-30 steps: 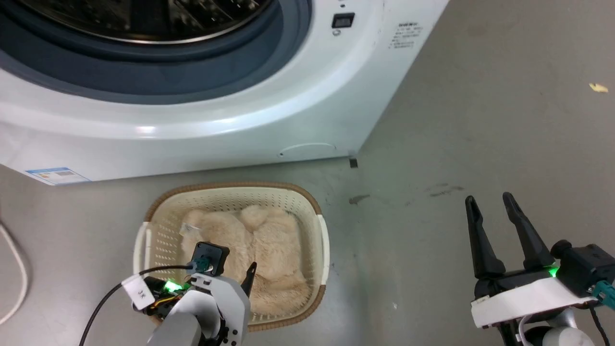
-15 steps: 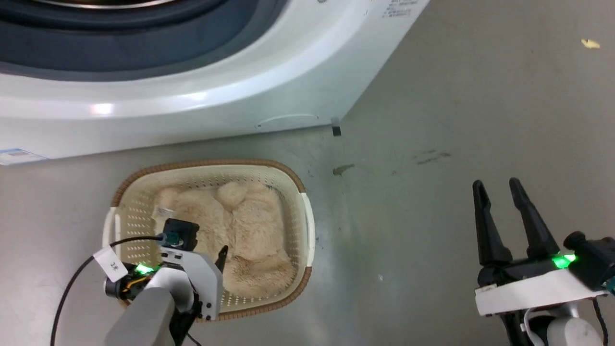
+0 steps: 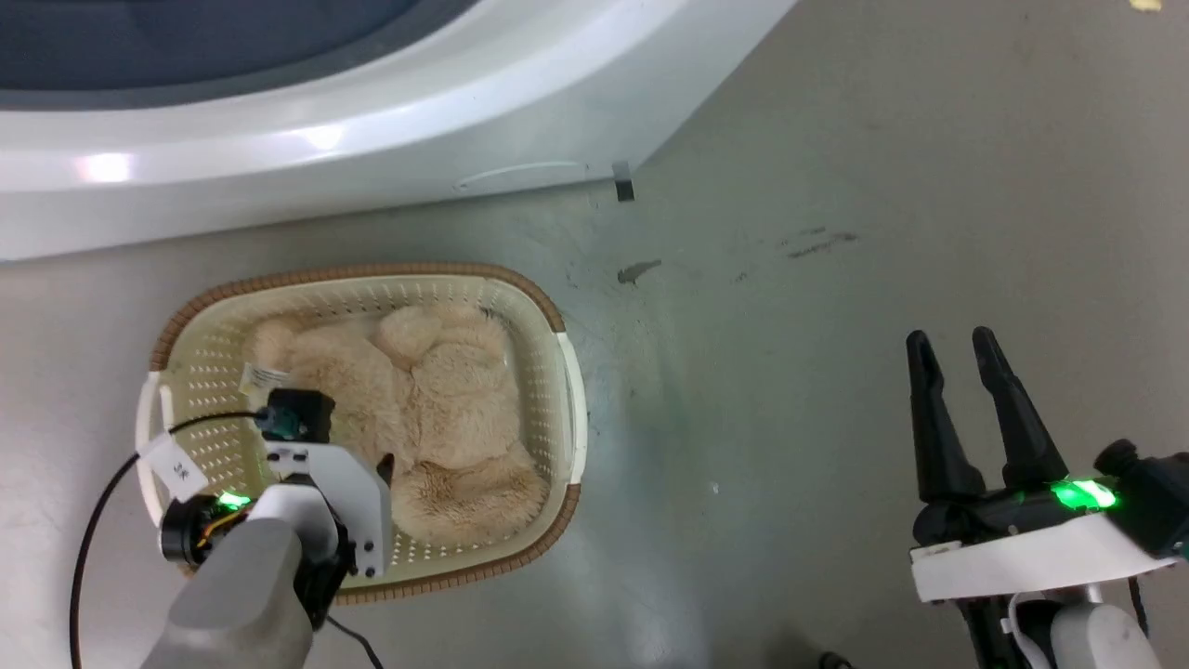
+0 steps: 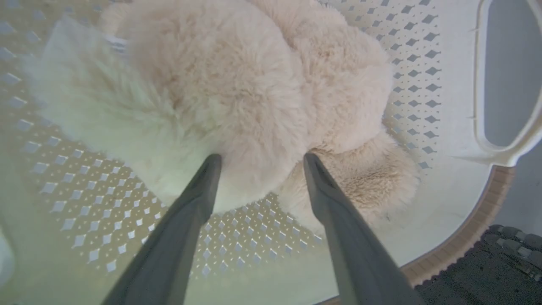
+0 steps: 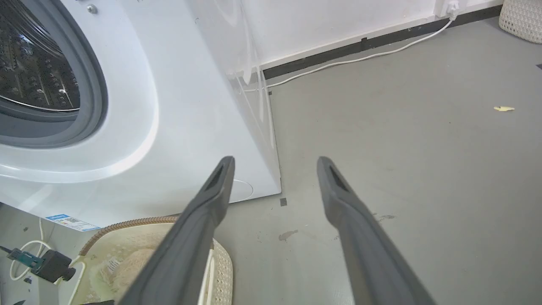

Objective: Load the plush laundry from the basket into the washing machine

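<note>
The cream basket [image 3: 557, 390] with a brown rim stands on the grey floor in front of the white washing machine [image 3: 372, 158]. The fluffy beige plush laundry [image 3: 437, 418] lies inside it, a white tag at its left. My left gripper [image 4: 261, 156] hangs open over the basket [image 4: 423, 84], both fingertips against the near edge of the plush laundry [image 4: 237, 76]. From the head, one left fingertip [image 3: 385, 462] shows beside the wrist. My right gripper [image 3: 949, 337] stands open and empty above bare floor at the right. Past the right gripper [image 5: 275, 159], the washing machine [image 5: 169, 106] shows its drum open.
A white cable [image 5: 360, 57] runs along the wall behind the washer. A woven container [image 5: 523, 19] stands far right by the wall. A yellow scrap [image 5: 504, 109] and dark stains [image 3: 636, 271] mark the floor. A black tape mark [image 3: 624, 190] sits at the washer's corner.
The head view has swung down, so the washer slides up and the basket shifts up and left. My left wrist sits lower over the basket's left. Both grippers stay open.
</note>
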Available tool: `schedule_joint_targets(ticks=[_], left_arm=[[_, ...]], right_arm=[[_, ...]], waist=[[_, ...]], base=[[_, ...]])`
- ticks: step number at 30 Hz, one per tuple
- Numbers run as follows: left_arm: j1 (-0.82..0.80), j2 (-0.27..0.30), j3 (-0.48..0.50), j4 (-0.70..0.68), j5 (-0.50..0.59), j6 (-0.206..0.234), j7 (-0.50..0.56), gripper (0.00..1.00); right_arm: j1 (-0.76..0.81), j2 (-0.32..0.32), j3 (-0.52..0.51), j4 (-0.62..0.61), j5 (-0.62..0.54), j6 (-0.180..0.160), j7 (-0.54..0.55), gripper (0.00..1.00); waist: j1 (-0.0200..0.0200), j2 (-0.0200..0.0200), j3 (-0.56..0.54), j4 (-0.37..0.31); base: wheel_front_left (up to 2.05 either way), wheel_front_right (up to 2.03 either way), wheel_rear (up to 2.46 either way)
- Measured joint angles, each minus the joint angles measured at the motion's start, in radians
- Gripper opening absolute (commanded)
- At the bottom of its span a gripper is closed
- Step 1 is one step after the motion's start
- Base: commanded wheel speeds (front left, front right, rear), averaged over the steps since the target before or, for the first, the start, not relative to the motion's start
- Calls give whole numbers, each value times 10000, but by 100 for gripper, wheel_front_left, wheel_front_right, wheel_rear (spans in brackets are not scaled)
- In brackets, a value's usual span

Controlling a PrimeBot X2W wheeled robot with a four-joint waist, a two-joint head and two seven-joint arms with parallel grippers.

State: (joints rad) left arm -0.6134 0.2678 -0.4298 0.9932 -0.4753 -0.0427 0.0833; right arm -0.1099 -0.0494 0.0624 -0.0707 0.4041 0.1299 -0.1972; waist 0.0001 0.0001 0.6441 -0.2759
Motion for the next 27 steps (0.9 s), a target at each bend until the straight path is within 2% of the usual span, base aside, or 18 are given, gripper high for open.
schedule_joint_targets(ticks=[4, 7, 17, 27], left_arm=[[-453, 29, -23, 420, -314, 391, 38, 100], [-802, 167, -165, 723, -403, 619, 40, 100], [-1835, 481, -777, 1672, -815, 215, -230, 100], [-2665, 867, -1557, 2650, -1039, 81, -627, 100]], right_arm=[[-56, 0, -50, 4, 855, 0, -88, 100], [-160, 0, -31, -21, 1011, 0, -169, 100], [-414, 0, 146, -311, 1438, 0, -347, 100], [-613, 0, 328, -389, 2002, 0, -556, 100]], waist=[[0, 0, 347, -92], [0, 0, 619, -183], [-1, 0, 1620, -537], [-1, 0, 2612, -928]], base=[[0, 0, 0], [0, 0, 0], [0, 0, 0], [0, 0, 0]])
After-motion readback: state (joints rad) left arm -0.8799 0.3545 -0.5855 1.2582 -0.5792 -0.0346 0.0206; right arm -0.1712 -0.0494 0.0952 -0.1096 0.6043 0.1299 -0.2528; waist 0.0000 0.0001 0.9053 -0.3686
